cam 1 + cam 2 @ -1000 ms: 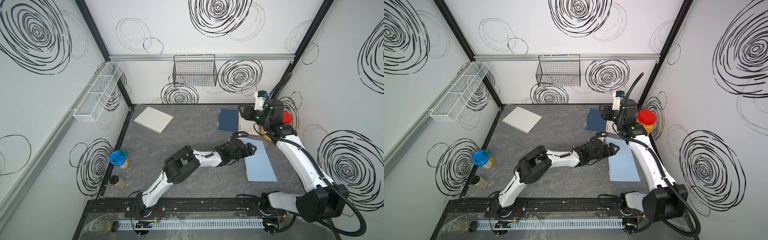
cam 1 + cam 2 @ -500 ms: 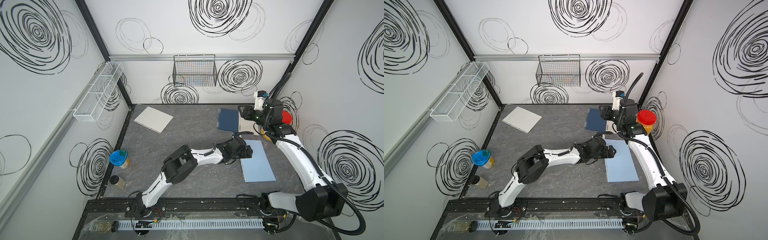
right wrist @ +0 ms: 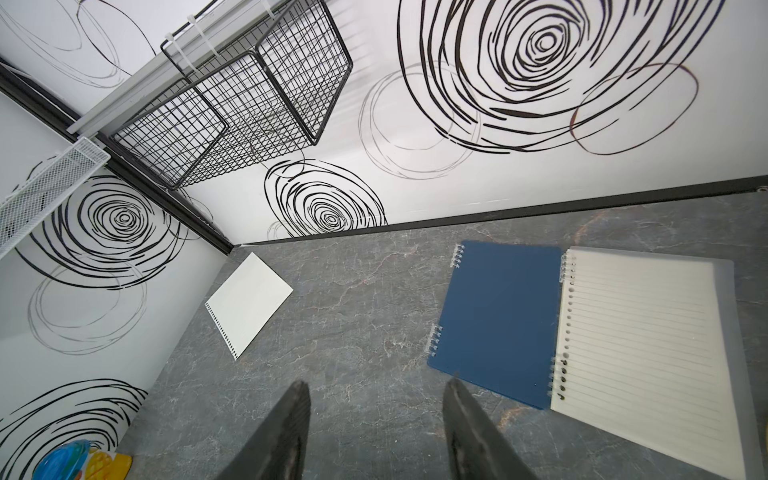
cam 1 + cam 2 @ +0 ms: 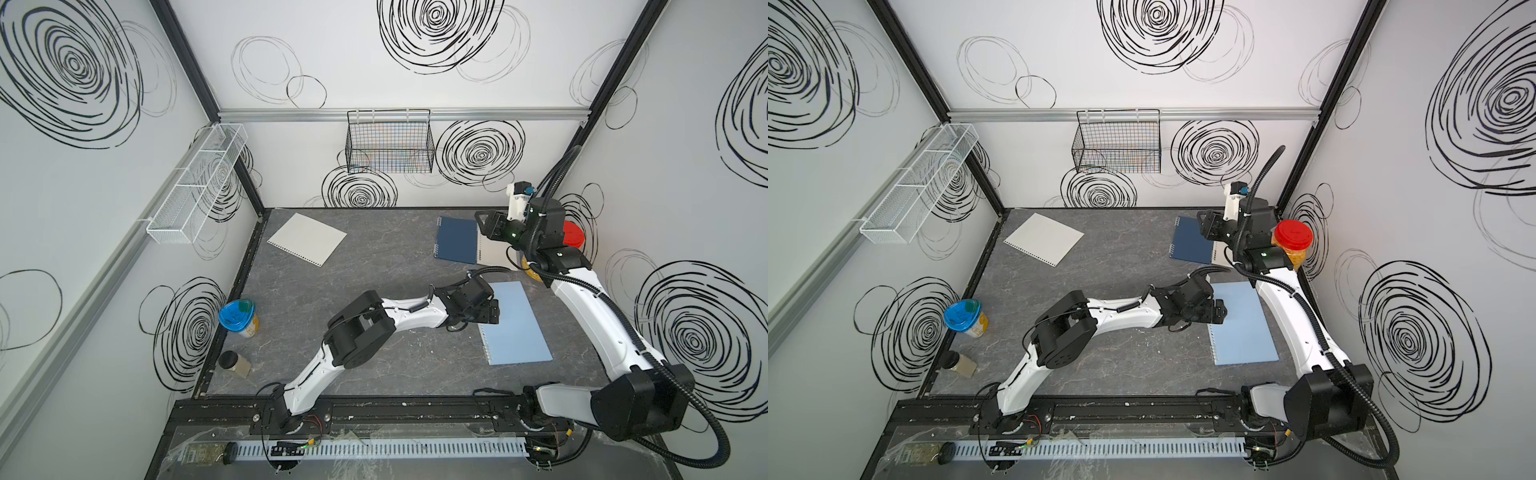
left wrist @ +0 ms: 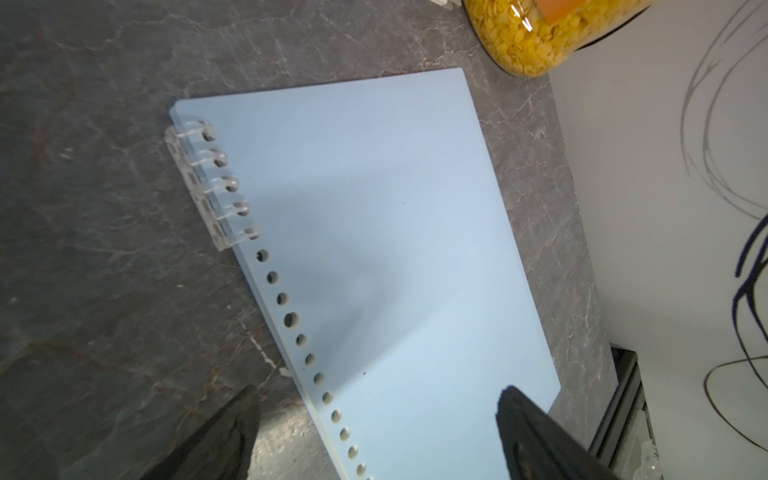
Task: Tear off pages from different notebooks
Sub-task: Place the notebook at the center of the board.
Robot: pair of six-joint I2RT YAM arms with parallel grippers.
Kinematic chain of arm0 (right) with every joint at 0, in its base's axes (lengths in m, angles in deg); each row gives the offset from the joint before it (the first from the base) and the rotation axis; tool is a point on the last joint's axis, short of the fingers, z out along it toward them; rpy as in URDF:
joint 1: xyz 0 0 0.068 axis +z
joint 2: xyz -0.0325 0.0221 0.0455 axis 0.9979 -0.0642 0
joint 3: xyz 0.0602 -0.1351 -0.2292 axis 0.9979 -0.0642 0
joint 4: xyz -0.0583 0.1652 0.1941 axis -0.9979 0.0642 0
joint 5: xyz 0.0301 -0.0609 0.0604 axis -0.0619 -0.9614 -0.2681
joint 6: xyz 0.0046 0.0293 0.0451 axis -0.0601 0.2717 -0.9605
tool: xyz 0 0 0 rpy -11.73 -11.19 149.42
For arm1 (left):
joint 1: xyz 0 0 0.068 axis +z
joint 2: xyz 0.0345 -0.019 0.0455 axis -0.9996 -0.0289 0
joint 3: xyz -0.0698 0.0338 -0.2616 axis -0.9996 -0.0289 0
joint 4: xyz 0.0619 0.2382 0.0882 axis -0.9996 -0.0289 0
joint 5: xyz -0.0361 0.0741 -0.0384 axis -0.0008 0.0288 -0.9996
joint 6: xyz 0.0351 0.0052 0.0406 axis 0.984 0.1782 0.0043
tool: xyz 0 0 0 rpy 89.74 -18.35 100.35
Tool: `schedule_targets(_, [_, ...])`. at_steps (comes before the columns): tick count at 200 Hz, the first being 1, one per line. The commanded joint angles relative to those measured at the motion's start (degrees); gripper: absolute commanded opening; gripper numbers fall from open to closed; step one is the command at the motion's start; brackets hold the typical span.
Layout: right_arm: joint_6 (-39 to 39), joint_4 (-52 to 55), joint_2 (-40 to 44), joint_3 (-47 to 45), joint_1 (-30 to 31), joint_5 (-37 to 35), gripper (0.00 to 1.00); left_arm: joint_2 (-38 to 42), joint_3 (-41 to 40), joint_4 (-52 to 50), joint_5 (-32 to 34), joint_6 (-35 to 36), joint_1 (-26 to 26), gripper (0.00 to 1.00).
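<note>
Grey marbled tabletop (image 4: 374, 266), swirl-marked white walls (image 4: 332, 54); left gripper (image 5: 377, 397) wide apart, right gripper (image 3: 377, 382) half apart, both empty.

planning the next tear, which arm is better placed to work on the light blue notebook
Left. The left tool, open, hangs over the hole-punched edge of the light blue notebook; the right tool is far back, near the dark blue notebook.
</note>
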Motion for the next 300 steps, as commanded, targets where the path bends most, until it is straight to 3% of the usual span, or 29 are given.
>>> schedule_targets(1, [-0.1, -1.6, -0.1, 0.1, 0.0, 0.0, 0.55, -2.5, 2.7, -0.2, -3.4, 1.1, -0.1, 0.91])
schedule_targets(74, [0.0, -1.6, -0.2, 0.2, 0.0, -0.2, 0.55, -6.4, 7.0, -2.6, -6.1, 0.8, -0.3, 0.91])
schedule_targets(148, [0.2, -1.2, 0.1, 0.4, -0.1, -0.4, 0.55, -14.8, 15.5, -0.6, -15.4, -4.4, -1.9, 0.88])
schedule_targets(193, [0.2, -0.9, -0.6, 0.8, -0.1, -0.5, 0.55, -16.4, 18.7, 0.5, -15.6, -5.2, -2.8, 0.88])
schedule_targets(238, [0.3, -0.4, -1.1, 1.4, -0.1, -1.1, 0.55, -7.5, 12.8, 6.5, -12.1, 1.1, -0.1, 0.88])
schedule_targets(300, [1.0, -0.3, -1.3, 1.4, -0.1, -2.9, 0.55, 14.5, -11.0, 24.7, -10.9, 9.9, 5.2, 0.88])
